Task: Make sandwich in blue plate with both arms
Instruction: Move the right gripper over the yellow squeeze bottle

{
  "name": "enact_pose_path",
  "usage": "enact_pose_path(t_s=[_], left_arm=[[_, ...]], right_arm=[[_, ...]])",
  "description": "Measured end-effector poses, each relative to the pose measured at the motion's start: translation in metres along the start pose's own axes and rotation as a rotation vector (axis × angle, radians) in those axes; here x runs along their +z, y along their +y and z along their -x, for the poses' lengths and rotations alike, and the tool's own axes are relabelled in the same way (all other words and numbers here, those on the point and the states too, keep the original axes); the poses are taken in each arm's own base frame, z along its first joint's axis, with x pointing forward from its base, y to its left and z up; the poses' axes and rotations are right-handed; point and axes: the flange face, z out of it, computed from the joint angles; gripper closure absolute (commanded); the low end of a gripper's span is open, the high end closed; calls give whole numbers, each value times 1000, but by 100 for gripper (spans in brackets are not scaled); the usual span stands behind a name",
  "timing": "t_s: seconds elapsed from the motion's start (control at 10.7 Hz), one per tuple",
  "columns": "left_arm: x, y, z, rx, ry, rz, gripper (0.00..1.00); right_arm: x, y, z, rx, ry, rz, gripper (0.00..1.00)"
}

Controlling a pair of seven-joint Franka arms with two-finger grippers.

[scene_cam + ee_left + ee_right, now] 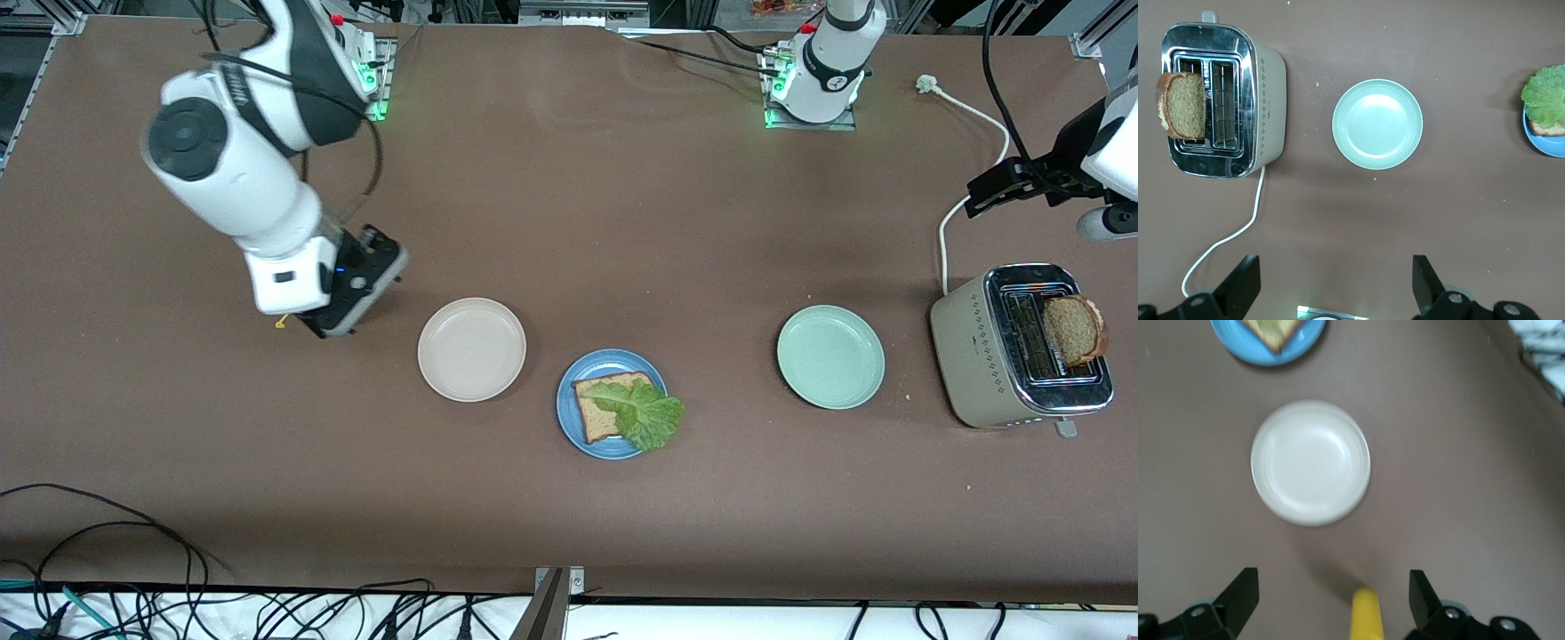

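Both jaw pairs are spread and hold nothing. On the blue plate (pixel 569 418), well apart from both, lies one bread slice (pixel 599 411) under lettuce (pixel 645 414). A second slice (pixel 1182 105) stands in the toaster (pixel 1265 100), off the left gripper (pixel 1336 283). Right gripper (pixel 1333 595) hangs beside the cream plate (pixel 1310 462).

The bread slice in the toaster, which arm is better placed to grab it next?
Probably the left: its open gripper is up by the toaster holding the bread slice. The right gripper sits beside the cream plate.

Blue plate (pixel 569 418) holds bread slice (pixel 600 411) under lettuce (pixel 645 413); second slice (pixel 1073 331) in toaster (pixel 982 356)
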Motion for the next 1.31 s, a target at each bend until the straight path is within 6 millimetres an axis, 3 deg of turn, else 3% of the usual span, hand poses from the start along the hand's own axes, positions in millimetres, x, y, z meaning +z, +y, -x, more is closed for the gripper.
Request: enact_pose_path(t_s=[0.28, 0.47, 0.56, 0.93, 1.31], left_arm=[[0, 0, 0, 0, 0, 0, 0], [0, 0, 0, 0, 0, 0, 0], [0, 0, 0, 0, 0, 0, 0], [0, 0, 0, 0, 0, 0, 0], [0, 0, 0, 0, 0, 0, 0]], right_arm=[[-27, 42, 63, -24, -88, -54, 0], [-41, 58, 103, 26, -112, -74, 0], [-40, 62, 126, 55, -119, -88, 0], [-11, 53, 210, 157, -31, -76, 1], [40, 51, 276, 103, 61, -90, 2]])
